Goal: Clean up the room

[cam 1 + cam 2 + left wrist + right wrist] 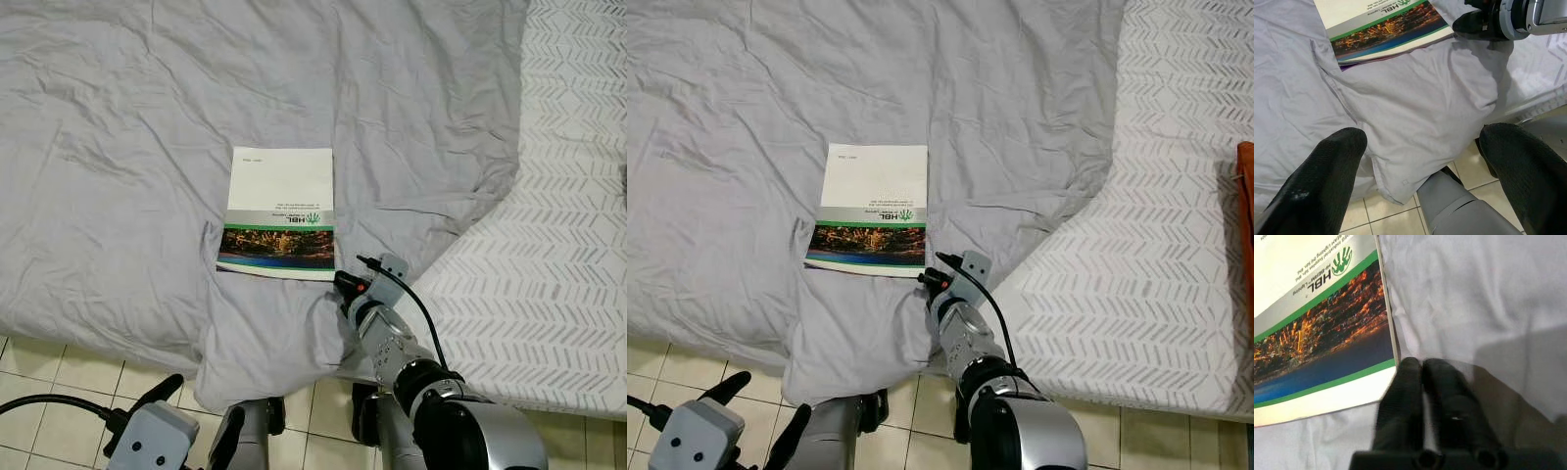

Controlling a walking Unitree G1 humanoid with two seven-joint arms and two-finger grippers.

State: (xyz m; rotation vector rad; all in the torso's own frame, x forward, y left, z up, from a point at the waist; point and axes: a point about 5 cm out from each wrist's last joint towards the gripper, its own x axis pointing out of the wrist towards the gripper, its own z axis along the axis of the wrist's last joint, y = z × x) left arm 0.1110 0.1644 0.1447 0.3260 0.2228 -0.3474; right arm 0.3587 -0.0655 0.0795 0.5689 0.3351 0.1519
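A white magazine point(279, 212) with a green band and a city photo lies flat on the grey duvet point(147, 127), near the bed's front edge. My right gripper point(1421, 366) is shut and empty, its tips resting on the duvet right beside the magazine's near right corner point(1393, 363). In the left eye view my right gripper point(343, 284) reaches forward from the lower right. My left gripper point(1422, 142) hangs higher than the bed top, fingers point(1332, 166) spread open, holding nothing, in front of the duvet's hanging edge.
The duvet's corner point(255, 362) droops over the bed edge toward the tiled floor point(59, 367). To the right lies bare mattress with a white chevron sheet point(549, 255). An orange object point(1245, 225) sits at the far right edge.
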